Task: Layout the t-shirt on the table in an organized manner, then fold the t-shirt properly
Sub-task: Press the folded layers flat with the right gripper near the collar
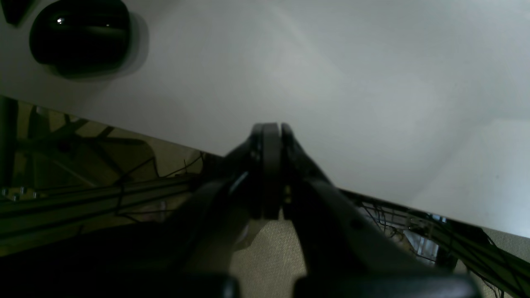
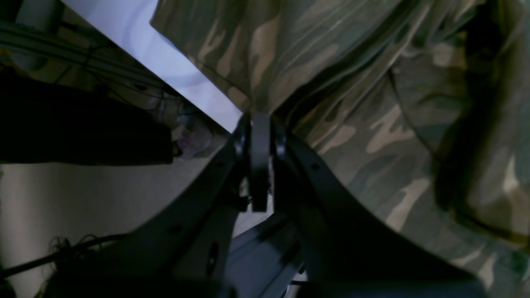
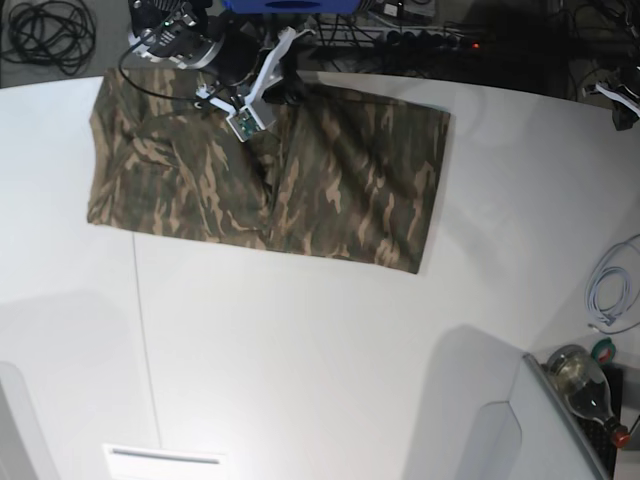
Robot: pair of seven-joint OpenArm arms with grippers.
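We find the t-shirt (image 3: pixel 270 180) lying along the far edge of the worktop (image 3: pixel 320 340), toward its far-left corner, already doubled into a wide rectangle with a crease ridge running down its middle. We judge the laying-out to be done and the folding to be in hand.

The right gripper (image 2: pixel 260 118) sits at the shirt's far edge, close to the worktop's far edge; in its wrist view the jaws stand pressed together right where the cloth's hem bunches toward them. It reads to us as closed on a pinch of the t-shirt, though the cloth between the jaws is not itself visible.

The left gripper (image 1: pixel 271 126) is shut on nothing and hangs over bare worktop by an edge, with a dark rounded object (image 1: pixel 80 35) nearby that we cannot identify. We see only part of this arm in the base view, at the far right edge.

The next move, as we judge it, calls for opening the right gripper and closing it again at the shirt's far edge, keeping the layers aligned. A one-handed grip may drag or skew the fold.

As for containers, a bottle (image 3: pixel 585 385) lies by the near-right corner; we cannot tell its contents. A white cable (image 3: pixel 612 290) lies coiled at the right edge.
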